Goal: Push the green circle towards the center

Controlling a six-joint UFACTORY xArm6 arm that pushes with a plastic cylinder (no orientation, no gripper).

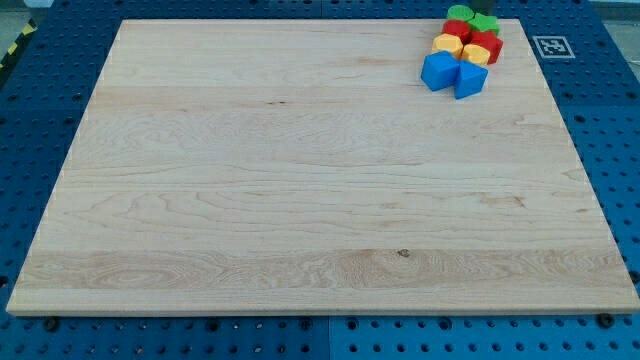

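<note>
At the desk's far right corner, the green circle heads the block cluster; my tip just shows behind the cluster, and my arm is out of view.

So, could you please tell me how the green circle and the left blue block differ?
The green circle is green with a rounded outline; the left blue block is blue and angular. The green circle sits at the cluster's top, by the board's top edge; the blue block sits at the cluster's bottom left. Both lie packed in one cluster. My tip just shows behind the cluster.

A pale wooden board lies on a blue perforated table, evenly lit, seemingly from overhead.
</note>
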